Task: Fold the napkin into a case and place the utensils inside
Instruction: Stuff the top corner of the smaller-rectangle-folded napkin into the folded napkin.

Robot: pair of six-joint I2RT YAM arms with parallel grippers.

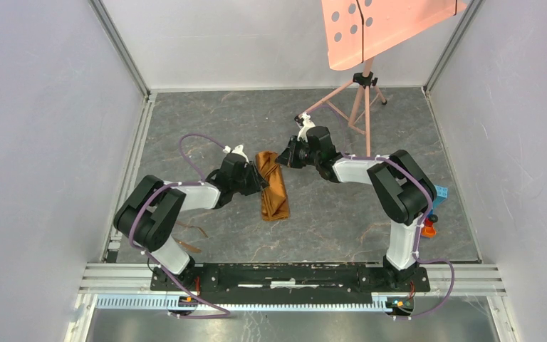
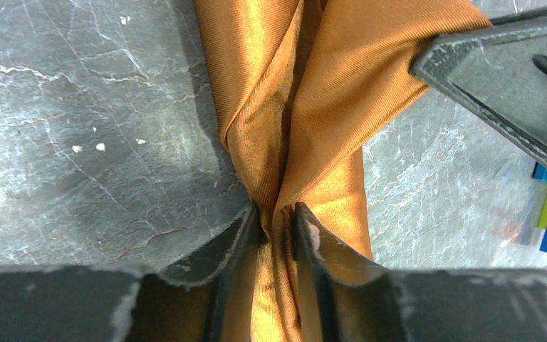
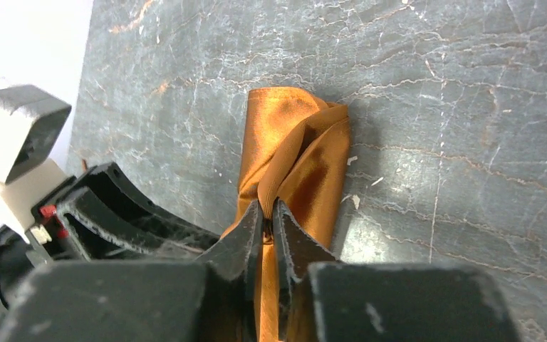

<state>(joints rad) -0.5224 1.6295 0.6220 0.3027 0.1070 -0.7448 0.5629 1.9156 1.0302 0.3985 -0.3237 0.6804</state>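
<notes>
Two things well apart from napkin (image 1: 273,189): tripod (image 1: 360,100), blocks (image 1: 439,192)

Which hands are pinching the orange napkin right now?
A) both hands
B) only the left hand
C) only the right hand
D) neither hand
A: in its wrist view the left hand has a fold of the napkin squeezed between its fingers, and the right hand likewise grips a ridge of the cloth.
</notes>
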